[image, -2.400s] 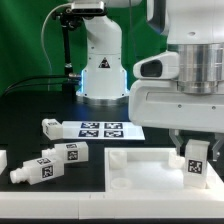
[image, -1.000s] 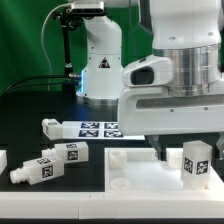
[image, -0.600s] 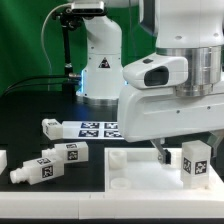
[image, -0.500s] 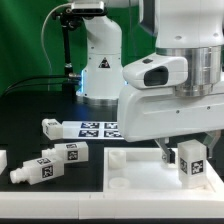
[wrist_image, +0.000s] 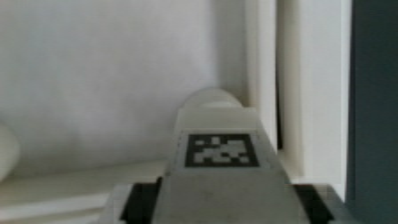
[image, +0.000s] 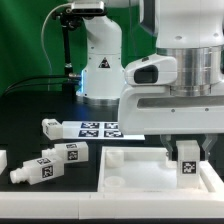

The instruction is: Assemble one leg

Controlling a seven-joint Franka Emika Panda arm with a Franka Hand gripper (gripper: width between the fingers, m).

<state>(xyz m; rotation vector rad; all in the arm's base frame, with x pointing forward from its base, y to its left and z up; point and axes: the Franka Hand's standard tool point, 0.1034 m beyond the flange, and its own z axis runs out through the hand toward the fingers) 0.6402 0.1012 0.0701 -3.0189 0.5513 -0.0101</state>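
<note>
Shifted toward the exterior view's left since a moment ago, with the held leg [image: 187, 159] still at the panel's near right corner. Large white square panel [image: 140, 185] flat on the black counter [image: 40, 205]. Marker board [image: 100, 128] flat behind it, near the arm's base. Pincer [image: 186, 150] clamped on the leg, held upright on the panel; tag mark facing the camera in both views [wrist_image: 221, 150]. Three more loose legs [image: 52, 162] on the counter at the exterior view's left, well apart from the pincer.
</note>
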